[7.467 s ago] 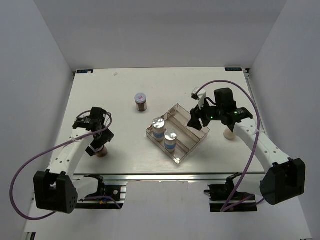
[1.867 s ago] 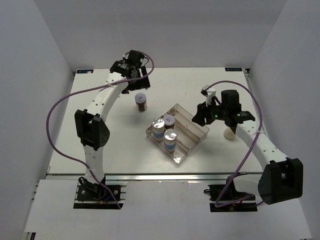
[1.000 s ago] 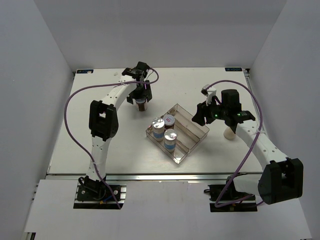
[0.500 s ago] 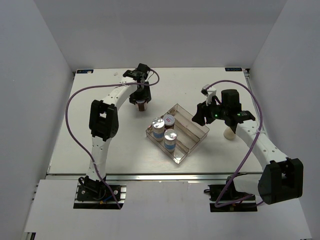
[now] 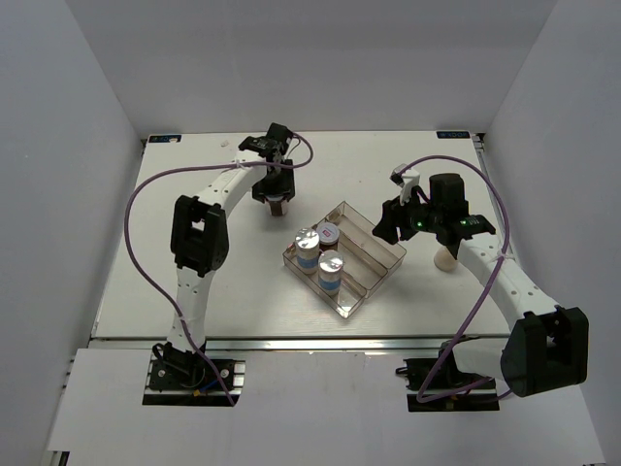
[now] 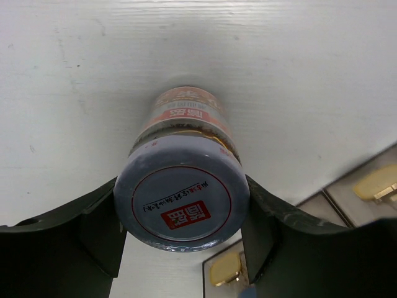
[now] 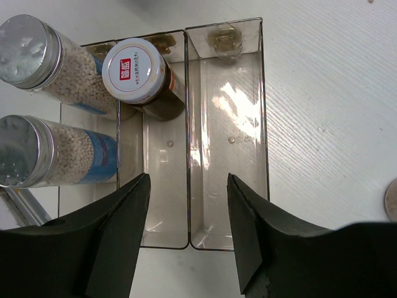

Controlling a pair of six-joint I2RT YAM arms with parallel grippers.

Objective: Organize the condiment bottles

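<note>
A brown-filled jar with a red-marked lid (image 6: 181,208) stands on the table at the far middle (image 5: 277,205). My left gripper (image 6: 183,214) is shut on it, one finger at each side of the lid (image 5: 276,191). The clear tray (image 5: 375,273) holds two silver-capped, blue-labelled jars (image 5: 308,240) (image 5: 331,264) in its left lane and a second brown jar (image 7: 135,71) in the middle lane. My right gripper (image 7: 188,186) is open and empty above the tray's far right end (image 5: 388,225). A cream jar (image 5: 443,258) sits half hidden under the right arm.
The tray's right lane (image 7: 227,143) holds nothing. White walls close in the table on three sides. Purple cables loop from both arms (image 5: 146,194).
My left gripper has come down from the far edge onto the brown jar and closed round its lid. Since much earlier, a second brown jar has appeared in the tray. The right arm has stayed still.
</note>
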